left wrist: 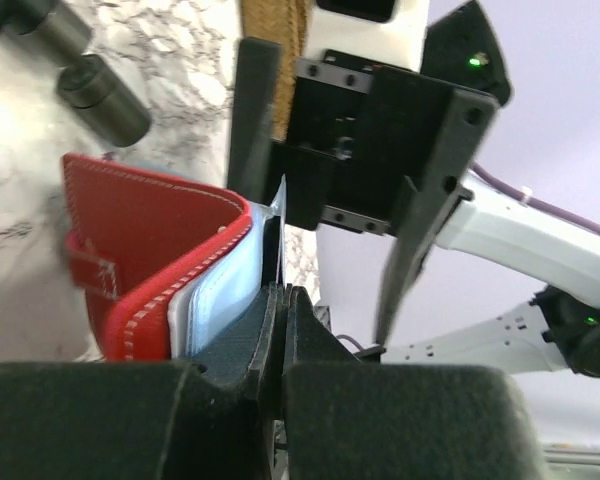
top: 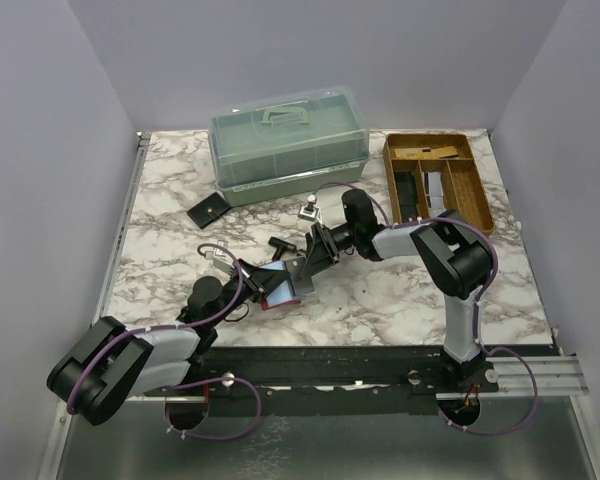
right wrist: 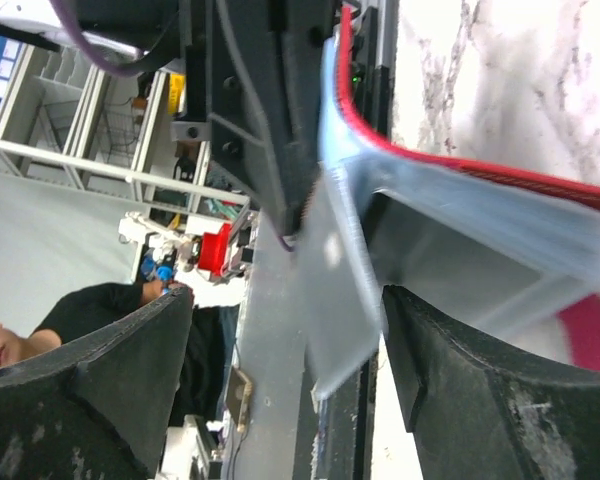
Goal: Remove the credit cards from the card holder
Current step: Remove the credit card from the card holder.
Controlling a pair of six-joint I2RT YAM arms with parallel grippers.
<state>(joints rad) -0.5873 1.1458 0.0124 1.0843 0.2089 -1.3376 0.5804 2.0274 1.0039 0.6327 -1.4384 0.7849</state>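
While the left gripper [left wrist: 283, 312] stood clamped on the red, white-stitched card holder [left wrist: 150, 240], pinching a dark textured inner leaf between its black fingers, the holder gaped open over the near middle of the white-and-grey marbled table [top: 380, 300], slightly left of centre

Inside of holder: pale blue lining, between the red cover and the dark leaf, edges showing

Item at holder's open side: one silvery grey glossy credit card [right wrist: 340, 300], blurred, lying in the gap between the jaws of the right gripper [right wrist: 288, 300]; whether its end sat inside a pocket could not be told

Right gripper: jaws spread wide, one finger on each side of the grey card; no grip on it was visible, and whether either pad brushed it could not be told. It met the left gripper nose to nose at the holder, its arm reaching in from the right, the left arm from the near left

Far centre: pale green translucent plastic storage box [top: 288, 140], lid shut, handle on top

Far right: brown wooden compartment tray [top: 485, 200], long slots holding dark flat pieces and pale ones, too small to identify

Left of centre, just near of the box: flat black square item [top: 208, 211], lying on the marble

Between that item and the grippers: small black T-shaped piece [top: 280, 244], apart from both
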